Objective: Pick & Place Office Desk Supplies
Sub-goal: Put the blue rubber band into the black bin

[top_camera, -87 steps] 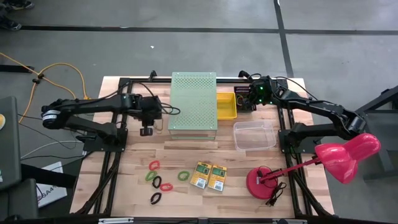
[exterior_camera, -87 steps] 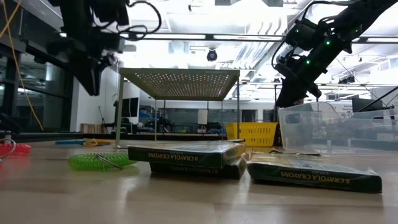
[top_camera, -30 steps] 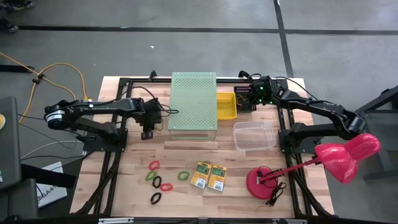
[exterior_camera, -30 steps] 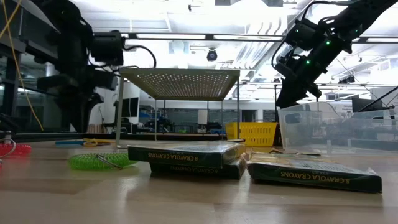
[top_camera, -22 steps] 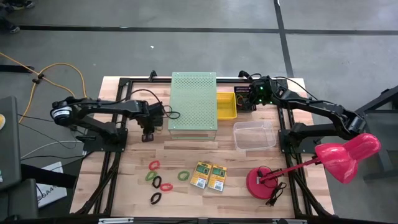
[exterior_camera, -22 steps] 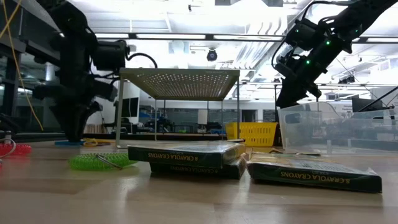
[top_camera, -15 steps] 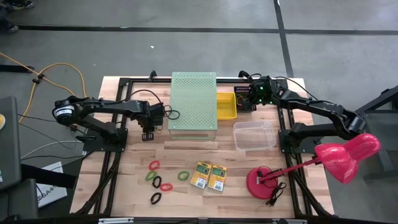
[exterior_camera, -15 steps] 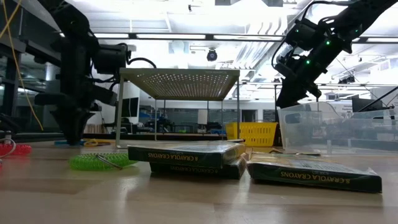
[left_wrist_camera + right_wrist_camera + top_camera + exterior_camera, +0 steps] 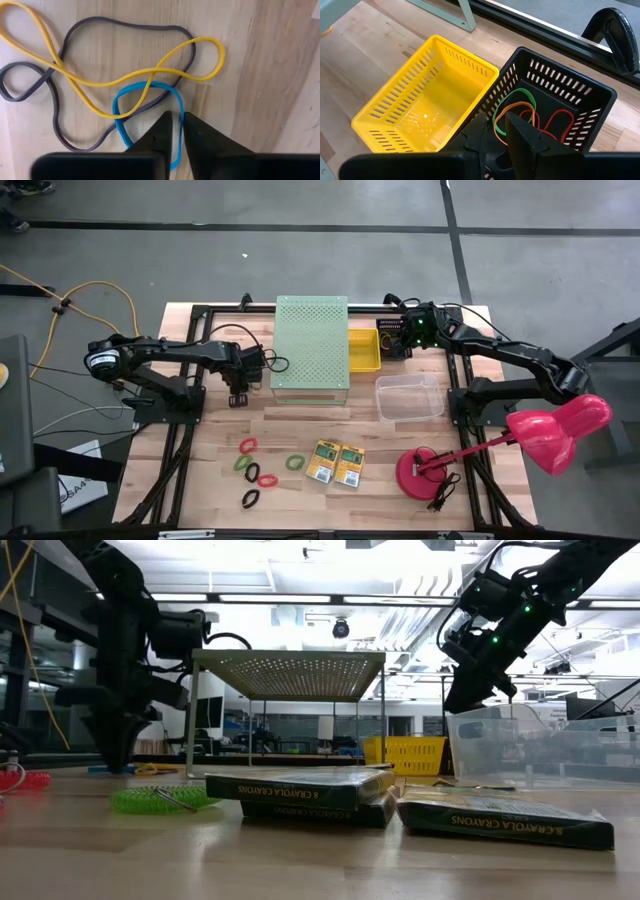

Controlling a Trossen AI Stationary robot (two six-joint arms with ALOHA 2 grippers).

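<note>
- My left gripper (image 9: pixel 174 131) is low on the table beside the green perforated box (image 9: pixel 311 345), fingers nearly closed on one side of the blue band (image 9: pixel 122 122).
- The yellow band (image 9: pixel 125 80) and grey band (image 9: pixel 55 97) lie touching it.
- My right gripper (image 9: pixel 496 131), almost closed and empty, hangs to the right of that box, above the black basket (image 9: pixel 580 97).
- The crayon boxes (image 9: pixel 335 463) lie in front of the box.

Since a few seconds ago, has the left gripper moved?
Yes. In the high view the left gripper has shifted only slightly; in the low view it has dropped to the tabletop, now straddling a blue rubber band.
</note>
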